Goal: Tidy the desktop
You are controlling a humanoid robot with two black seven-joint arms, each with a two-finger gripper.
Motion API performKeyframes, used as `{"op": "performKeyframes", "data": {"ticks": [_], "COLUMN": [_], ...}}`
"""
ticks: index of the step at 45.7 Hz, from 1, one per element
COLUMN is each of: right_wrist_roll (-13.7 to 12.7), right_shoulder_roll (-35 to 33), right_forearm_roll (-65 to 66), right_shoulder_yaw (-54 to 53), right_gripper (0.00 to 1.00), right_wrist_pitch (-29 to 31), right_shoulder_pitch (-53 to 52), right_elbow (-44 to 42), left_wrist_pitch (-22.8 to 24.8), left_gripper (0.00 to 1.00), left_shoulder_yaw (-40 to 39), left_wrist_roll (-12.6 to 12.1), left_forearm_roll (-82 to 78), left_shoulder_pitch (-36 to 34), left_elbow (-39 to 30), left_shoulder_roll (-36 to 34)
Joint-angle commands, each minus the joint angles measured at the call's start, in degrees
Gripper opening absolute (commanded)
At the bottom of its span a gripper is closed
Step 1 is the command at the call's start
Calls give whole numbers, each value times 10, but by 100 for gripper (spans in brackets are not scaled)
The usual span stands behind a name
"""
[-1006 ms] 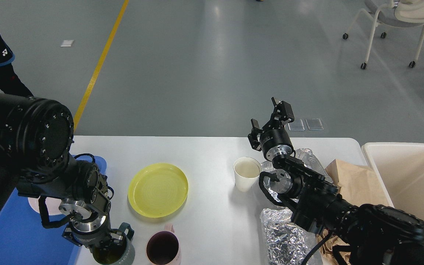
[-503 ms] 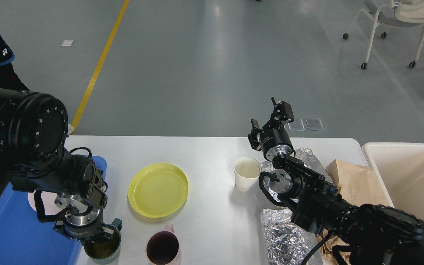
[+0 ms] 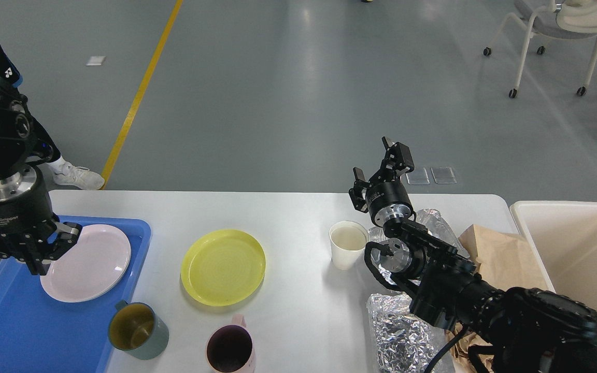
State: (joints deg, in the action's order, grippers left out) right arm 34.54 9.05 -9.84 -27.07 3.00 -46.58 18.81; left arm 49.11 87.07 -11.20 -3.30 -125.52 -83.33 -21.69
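The white desktop (image 3: 288,212) carries a yellow plate (image 3: 223,267), a white paper cup (image 3: 347,243), a pink mug (image 3: 230,348) at the front edge and a dark green mug (image 3: 138,331). The green mug stands upright at the right rim of the blue tray (image 3: 3,331). My left gripper (image 3: 52,251) hangs shut and empty over the left part of the pink plate (image 3: 91,259) that lies in the tray. Raised above the desktop behind the paper cup, my right gripper (image 3: 380,165) is open with nothing in it.
Crumpled foil (image 3: 407,331) lies at the front right, more foil (image 3: 436,220) sits behind my right arm, and a brown paper bag (image 3: 500,259) is beside it. A cream bin (image 3: 583,254) stands off the right end. A person's shoe (image 3: 75,177) is behind the far left corner.
My left gripper nudged and turned the green mug, which now stands at the tray's right rim. The left arm rose and swung left over the pink plate. The right arm stayed still.
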Motion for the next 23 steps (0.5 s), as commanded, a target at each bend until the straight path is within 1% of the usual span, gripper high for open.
{"op": "performKeyframes", "data": {"ticks": [1, 14, 15, 18, 19, 21, 22, 23], "right_wrist_roll": [0, 0, 0, 0, 0, 0, 0, 0], "right_shoulder_roll": [0, 0, 0, 0, 0, 0, 0, 0], "right_forearm_roll": [0, 0, 0, 0, 0, 0, 0, 0], "right_shoulder_yaw": [0, 0, 0, 0, 0, -1, -1, -1], "right_gripper": [100, 100, 100, 100, 100, 100, 100, 100], "right_wrist_pitch": [0, 0, 0, 0, 0, 0, 0, 0], "right_shoulder_pitch": [0, 0, 0, 0, 0, 0, 0, 0], "right_elbow": [0, 0, 0, 0, 1, 1, 1, 1], "left_wrist_pitch": [5, 6, 6, 13, 13, 13, 13, 13], "left_gripper": [0, 0, 4, 27, 31, 35, 40, 47], "left_shoulder_yaw": [15, 11, 10, 7, 6, -2, -7, -9], "left_wrist_roll": [-1, 0, 0, 3, 5, 5, 5, 3], "left_forearm_roll": [0, 1, 1, 2, 3, 4, 4, 4], "left_shoulder_pitch": [-22, -18, -13, 11, 20, 40, 50, 62], "left_elbow": [0, 0, 0, 0, 0, 0, 1, 1], "left_shoulder_roll": [-7, -4, -2, 2, 3, 10, 17, 24]}}
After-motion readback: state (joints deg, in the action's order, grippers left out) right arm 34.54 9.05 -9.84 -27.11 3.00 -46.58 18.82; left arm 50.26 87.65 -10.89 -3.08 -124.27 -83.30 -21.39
